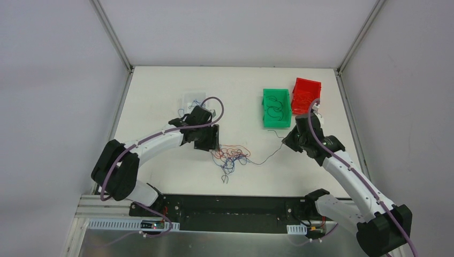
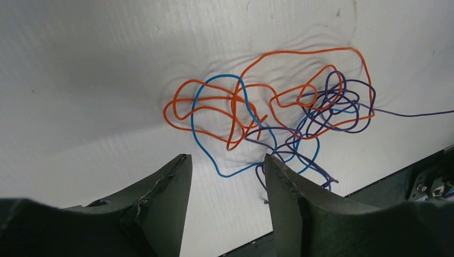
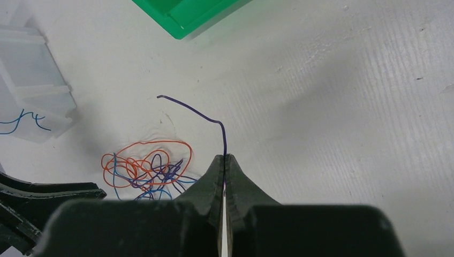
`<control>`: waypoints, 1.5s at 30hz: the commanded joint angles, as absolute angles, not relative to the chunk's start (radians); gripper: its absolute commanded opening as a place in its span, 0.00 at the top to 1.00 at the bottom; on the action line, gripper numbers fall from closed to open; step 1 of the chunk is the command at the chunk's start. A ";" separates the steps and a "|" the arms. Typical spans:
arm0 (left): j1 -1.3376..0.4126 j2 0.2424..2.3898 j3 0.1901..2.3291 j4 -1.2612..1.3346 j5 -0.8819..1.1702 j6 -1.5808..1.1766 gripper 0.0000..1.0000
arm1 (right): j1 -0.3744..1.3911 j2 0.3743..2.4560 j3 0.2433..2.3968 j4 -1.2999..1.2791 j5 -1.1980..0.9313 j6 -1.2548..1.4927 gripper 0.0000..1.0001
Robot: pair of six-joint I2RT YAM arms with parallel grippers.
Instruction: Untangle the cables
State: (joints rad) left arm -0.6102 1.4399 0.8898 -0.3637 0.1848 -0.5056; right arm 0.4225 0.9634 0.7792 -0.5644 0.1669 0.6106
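Observation:
A tangle of thin orange-red, blue and dark purple cables (image 1: 231, 156) lies on the white table near its front edge. It also shows in the left wrist view (image 2: 332, 101) and in the right wrist view (image 3: 147, 166). My left gripper (image 1: 210, 143) is open and empty, its fingertips (image 2: 179, 163) just short of the tangle's near side. My right gripper (image 1: 289, 140) is shut on one dark purple cable (image 3: 224, 142), whose free end curls up past the tips. That cable (image 1: 265, 159) runs stretched from the tangle to the right gripper.
A green bin (image 1: 277, 126) holding dark cable loops and a red bin (image 1: 308, 81) stand at the back right. A clear tray (image 3: 32, 91) with a blue wire sits behind the left gripper. The black base rail (image 1: 230, 206) borders the table's front.

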 commanded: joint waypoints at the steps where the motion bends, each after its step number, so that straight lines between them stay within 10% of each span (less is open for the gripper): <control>1: -0.624 1.497 0.951 -0.325 0.203 -0.502 0.47 | 0.420 0.962 0.765 -0.538 0.140 0.624 1.00; 10: -0.623 1.606 0.975 -0.298 0.172 -0.509 1.00 | 0.420 0.959 0.751 -0.540 0.149 0.631 1.00; 36: -0.136 0.706 0.622 -0.456 -0.201 -0.795 1.00 | 0.012 0.778 0.798 -0.789 0.438 0.732 1.00; 41: -0.136 0.644 0.606 -0.376 -0.071 -0.746 1.00 | 0.019 0.789 0.775 -0.676 0.122 0.568 1.00; 45: -0.136 0.708 0.614 -0.248 0.233 -0.686 1.00 | 0.115 0.781 0.734 -0.582 -0.035 0.514 0.35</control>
State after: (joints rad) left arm -0.1421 0.6563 0.6113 -0.3748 -0.0265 -0.7387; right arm 0.0326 0.7887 0.7544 -0.6975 0.1871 0.6163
